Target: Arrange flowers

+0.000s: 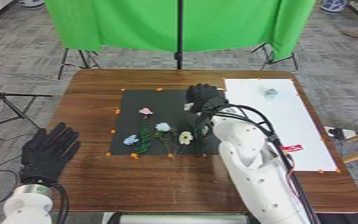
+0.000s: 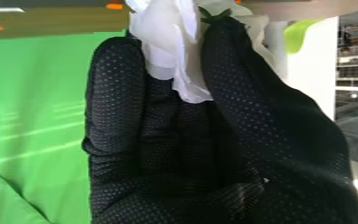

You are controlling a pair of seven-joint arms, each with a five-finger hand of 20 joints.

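White flower (image 2: pixel 161 42): thin, papery, ruffled petals; we see it at mat's far right corner
Right hand (image 1: pixel 206 95): we pinch flower, thumb against fingers, gap nearly closed
Left hand (image 1: pixel 49 150): fingers straight, slightly spread
Mat (image 1: pixel 158 99): black, flat; pink flower (image 1: pixel 146 111), green stem

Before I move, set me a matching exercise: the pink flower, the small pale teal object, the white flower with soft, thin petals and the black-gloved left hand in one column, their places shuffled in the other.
1. Pink flower
2. Pale teal object
3. White flower
4. Left hand

A. On the white sheet
B. At the left edge of the brown wooden table
C. Between the thumb and fingers of the right hand
D. On the black mat

Pairs: 1-D, 2-A, 3-C, 4-B
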